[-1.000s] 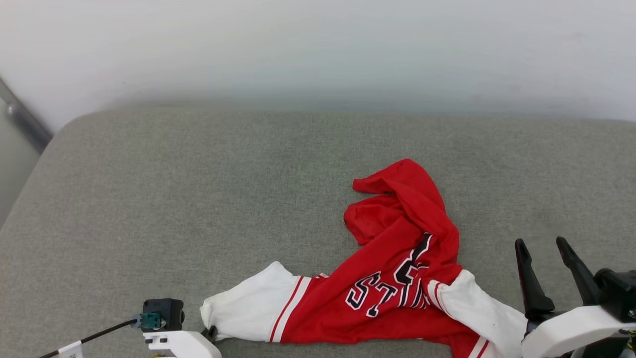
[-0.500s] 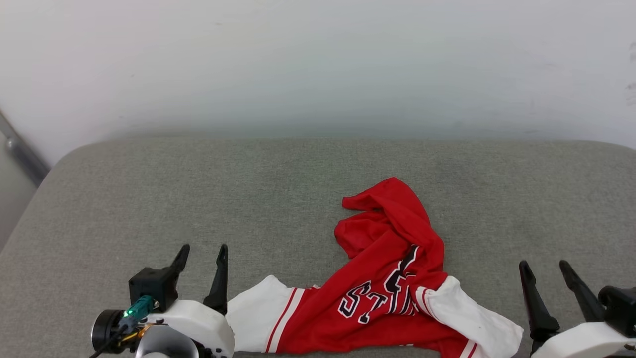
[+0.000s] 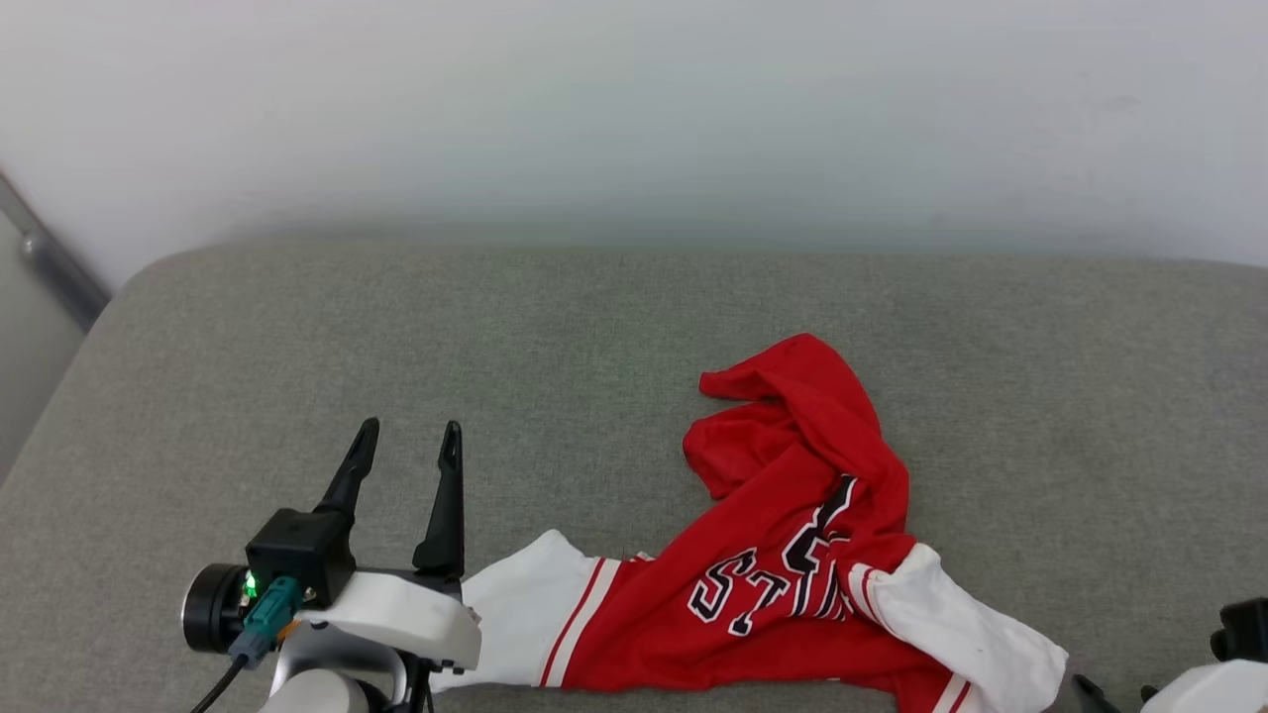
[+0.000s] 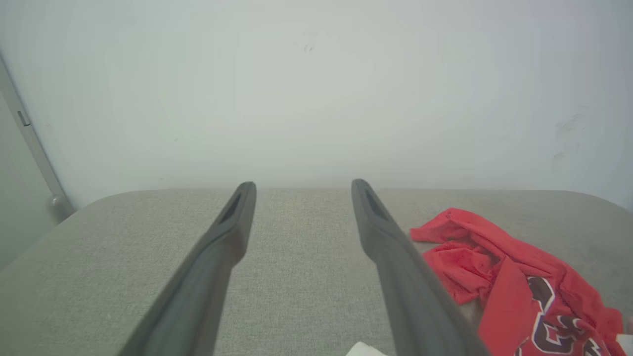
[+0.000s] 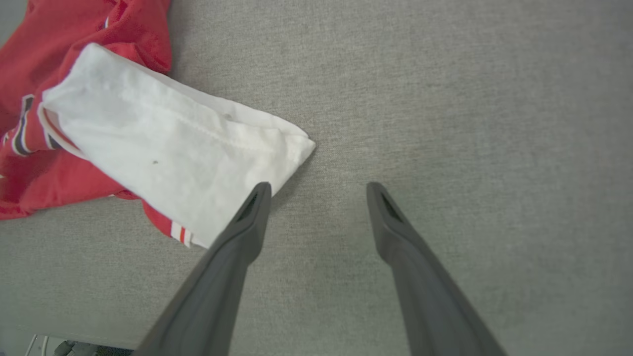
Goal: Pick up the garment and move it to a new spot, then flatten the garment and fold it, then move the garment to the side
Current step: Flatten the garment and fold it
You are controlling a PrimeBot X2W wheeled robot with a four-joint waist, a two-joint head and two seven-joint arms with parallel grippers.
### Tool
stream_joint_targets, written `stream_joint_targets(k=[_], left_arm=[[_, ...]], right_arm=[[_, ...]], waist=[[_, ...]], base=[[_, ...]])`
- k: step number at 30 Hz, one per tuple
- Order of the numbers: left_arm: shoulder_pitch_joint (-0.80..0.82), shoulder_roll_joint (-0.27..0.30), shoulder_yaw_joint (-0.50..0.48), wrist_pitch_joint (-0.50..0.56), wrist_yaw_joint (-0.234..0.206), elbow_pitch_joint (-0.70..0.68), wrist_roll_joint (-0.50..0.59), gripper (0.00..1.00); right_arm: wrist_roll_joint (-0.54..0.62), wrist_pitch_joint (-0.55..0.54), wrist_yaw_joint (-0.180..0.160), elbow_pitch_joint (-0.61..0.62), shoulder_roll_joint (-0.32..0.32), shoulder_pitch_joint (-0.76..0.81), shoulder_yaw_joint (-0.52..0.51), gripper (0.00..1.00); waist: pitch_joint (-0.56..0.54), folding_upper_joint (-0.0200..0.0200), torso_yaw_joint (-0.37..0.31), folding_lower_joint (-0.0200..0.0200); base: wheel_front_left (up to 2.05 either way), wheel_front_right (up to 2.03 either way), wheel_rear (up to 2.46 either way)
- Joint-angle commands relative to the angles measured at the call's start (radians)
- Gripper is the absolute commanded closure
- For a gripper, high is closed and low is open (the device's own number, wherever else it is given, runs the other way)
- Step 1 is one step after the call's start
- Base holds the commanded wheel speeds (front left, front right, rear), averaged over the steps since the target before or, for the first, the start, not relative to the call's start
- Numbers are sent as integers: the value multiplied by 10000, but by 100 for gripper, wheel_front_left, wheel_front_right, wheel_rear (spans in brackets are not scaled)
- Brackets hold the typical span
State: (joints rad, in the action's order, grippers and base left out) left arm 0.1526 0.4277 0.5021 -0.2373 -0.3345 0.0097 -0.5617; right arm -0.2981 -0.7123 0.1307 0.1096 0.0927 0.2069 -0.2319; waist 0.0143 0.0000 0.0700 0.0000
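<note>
The garment (image 3: 792, 475) lies crumpled on the grey cushion (image 3: 594, 337), right of centre: red body bunched up, black white-outlined letters showing, one white sleeve spread to each side. My left gripper (image 3: 408, 436) stands open over bare cushion, just left of the left white sleeve (image 3: 515, 604), with nothing between its fingers. In the left wrist view the red cloth (image 4: 504, 267) lies to the right of the fingers. My right gripper (image 5: 319, 188) is open and empty above the cushion. Its left fingertip sits beside the corner of the right white sleeve (image 5: 163, 153).
A pale wall (image 3: 634, 109) rises behind the cushion's far edge. A metal bar (image 3: 50, 262) slants down at the far left past the cushion's rounded corner. Bare cushion stretches left of and behind the garment, and right of it (image 5: 470, 123).
The head camera has shifted. My left gripper came up into view at the lower left, open, beside the left sleeve. My right gripper dropped toward the picture's bottom edge. The garment keeps its shape.
</note>
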Motion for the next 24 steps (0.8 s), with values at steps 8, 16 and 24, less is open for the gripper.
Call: stream_joint_targets(k=[8, 16, 24], left_arm=[[613, -259, -13, -167, 157, -243, 239, 0], [670, -331, -3, -161, 349, 175, 153, 0], [493, 149, 218, 988, 929, 722, -429, 0]], right_arm=[[-491, -1714, -1, -511, 500, -1189, 426, 0], [-909, -2371, 1, -1751, 189, -1179, 794, 82], [-807, -1478, 1, -1298, 589, -1381, 720, 100]], waist=[[1325, 0, 675, 0], [1623, 0, 846, 0], [1084, 0, 607, 0]], base=[[0, 0, 0], [0, 0, 0], [0, 0, 0]])
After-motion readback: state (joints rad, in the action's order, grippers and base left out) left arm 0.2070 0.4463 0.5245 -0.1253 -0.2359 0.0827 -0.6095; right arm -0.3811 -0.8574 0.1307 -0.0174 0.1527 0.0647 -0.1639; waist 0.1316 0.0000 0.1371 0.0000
